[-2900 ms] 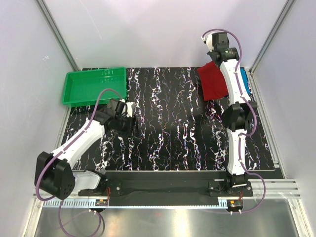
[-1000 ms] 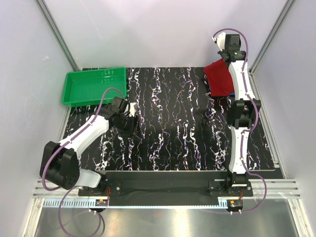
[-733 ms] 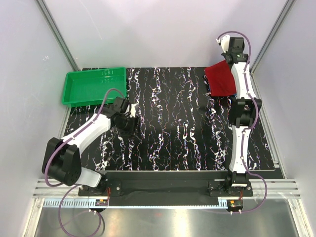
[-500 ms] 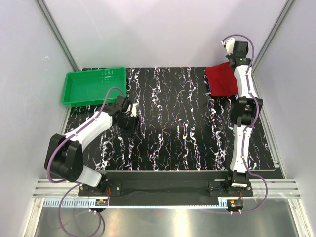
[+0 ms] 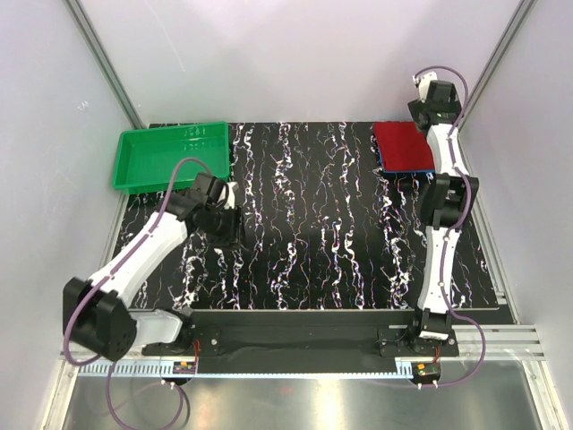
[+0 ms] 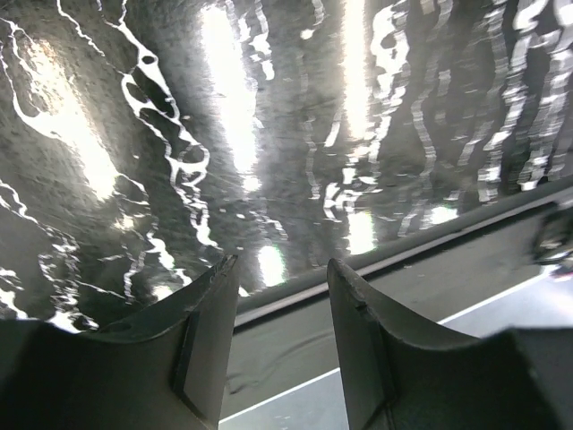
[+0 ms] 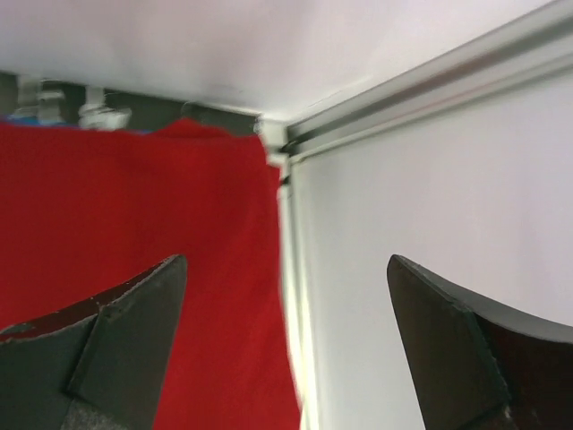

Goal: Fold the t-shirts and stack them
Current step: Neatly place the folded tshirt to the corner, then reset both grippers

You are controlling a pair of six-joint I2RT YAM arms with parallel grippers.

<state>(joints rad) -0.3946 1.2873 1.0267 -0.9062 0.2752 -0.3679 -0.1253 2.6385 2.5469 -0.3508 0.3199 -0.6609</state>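
Marbled table (image 5: 313,224) | green tray (image 5: 166,161) left | red t-shirt (image 5: 405,146) right corner | right tool (image 7: 285,264) agape, empty | left tool (image 6: 282,264) parted, empty

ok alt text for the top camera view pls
A folded red t-shirt lies stacked on a blue t-shirt at the far right corner of the table, with the right hand open at its far edge. The left hand hangs empty near a green tray.

Pale walls (image 5: 295,54) are enclosing the black, white-veined tabletop (image 5: 313,224), aluminium posts (image 5: 105,63) are framing the corners, and light is glaring off the glossy surface and the near metal ledge (image 5: 313,403).
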